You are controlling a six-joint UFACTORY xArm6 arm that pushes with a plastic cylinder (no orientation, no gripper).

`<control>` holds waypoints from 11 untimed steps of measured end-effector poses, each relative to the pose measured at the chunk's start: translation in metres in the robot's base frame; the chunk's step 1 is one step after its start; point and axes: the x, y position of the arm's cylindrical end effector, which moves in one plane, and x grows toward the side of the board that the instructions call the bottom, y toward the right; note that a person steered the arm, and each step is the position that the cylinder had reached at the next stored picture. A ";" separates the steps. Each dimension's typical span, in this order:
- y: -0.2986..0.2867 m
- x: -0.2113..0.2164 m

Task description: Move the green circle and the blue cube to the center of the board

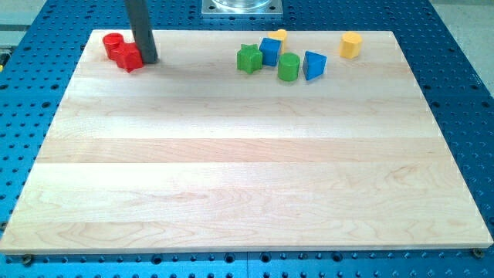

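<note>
The green circle (289, 67) stands near the view's top, right of centre, on the wooden board (247, 170). The blue cube (270, 50) sits just up and left of it, close to touching. My tip (149, 59) is far to the left, at the view's top left, right beside a red block (129, 57). The rod rises out of the view's top.
A green star (248, 59) lies left of the blue cube. A blue triangular block (313, 66) lies right of the green circle. A yellow block (279, 35) peeks out behind the cube. A yellow hexagonal block (351, 45) stands farther right. A red cylinder (113, 45) sits by the red block.
</note>
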 end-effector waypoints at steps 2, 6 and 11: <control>0.117 -0.029; 0.284 0.013; 0.295 0.162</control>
